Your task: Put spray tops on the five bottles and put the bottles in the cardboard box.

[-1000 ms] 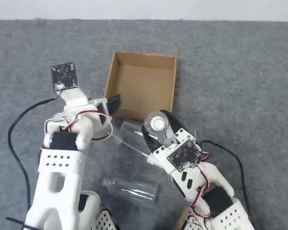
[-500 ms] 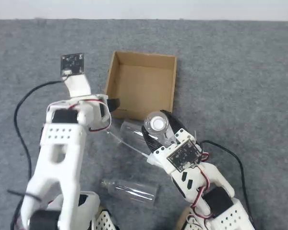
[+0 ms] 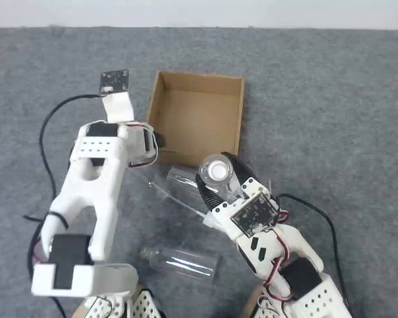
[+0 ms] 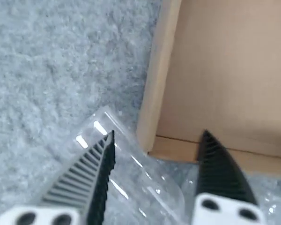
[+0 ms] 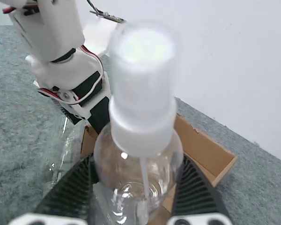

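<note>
My right gripper [image 5: 133,187] is shut on a clear bottle [image 5: 136,154] held upright, with a white spray top [image 5: 143,84] on its neck; in the high view this bottle [image 3: 215,173] stands just in front of the cardboard box [image 3: 198,119]. My left gripper [image 4: 158,137] is open, its fingertips on either side of the box's front-left corner [image 4: 152,136], above a second clear bottle [image 4: 131,173] lying on the carpet. That lying bottle [image 3: 179,180] sits between the two arms. A third clear bottle [image 3: 182,263], without a top, lies nearer the arm bases.
The box interior [image 4: 234,70] holds nothing. Grey carpet [image 3: 331,99] surrounds everything. A black cable [image 3: 50,159] loops left of the left arm and another cable [image 3: 318,218] runs right of the right arm. The left arm [image 5: 61,47] appears beyond the held bottle.
The left arm has lowered its gripper at the box's front-left corner. The right arm and its bottle have stayed still.
</note>
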Robot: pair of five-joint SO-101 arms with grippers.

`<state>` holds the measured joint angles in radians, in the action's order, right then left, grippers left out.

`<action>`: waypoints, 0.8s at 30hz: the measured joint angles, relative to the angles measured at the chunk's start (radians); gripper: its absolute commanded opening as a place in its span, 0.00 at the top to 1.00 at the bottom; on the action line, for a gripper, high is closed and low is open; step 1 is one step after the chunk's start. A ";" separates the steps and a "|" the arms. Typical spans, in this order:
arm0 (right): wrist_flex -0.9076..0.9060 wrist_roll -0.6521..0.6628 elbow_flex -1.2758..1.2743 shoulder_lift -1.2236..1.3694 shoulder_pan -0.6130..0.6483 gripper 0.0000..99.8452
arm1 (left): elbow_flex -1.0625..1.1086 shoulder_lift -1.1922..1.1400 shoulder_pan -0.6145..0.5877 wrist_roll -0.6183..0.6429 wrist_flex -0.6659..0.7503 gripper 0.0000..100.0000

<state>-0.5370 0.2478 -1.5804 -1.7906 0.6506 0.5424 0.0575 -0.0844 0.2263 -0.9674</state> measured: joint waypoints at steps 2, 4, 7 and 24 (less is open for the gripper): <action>0.000 0.000 0.000 0.000 0.000 0.99 | -0.018 -0.025 0.000 0.000 0.000 0.86; 0.000 0.000 0.000 0.000 0.000 0.99 | -0.025 -0.037 0.008 0.000 0.000 0.88; -0.006 0.000 0.000 0.000 0.000 0.99 | -0.025 -0.040 0.031 0.000 0.000 0.91; -0.023 0.000 0.000 0.000 0.000 0.99 | -0.026 -0.040 0.126 0.000 -0.117 0.92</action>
<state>-0.5600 0.2478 -1.5804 -1.7906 0.6506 0.5163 0.0176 0.0414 0.2263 -1.0840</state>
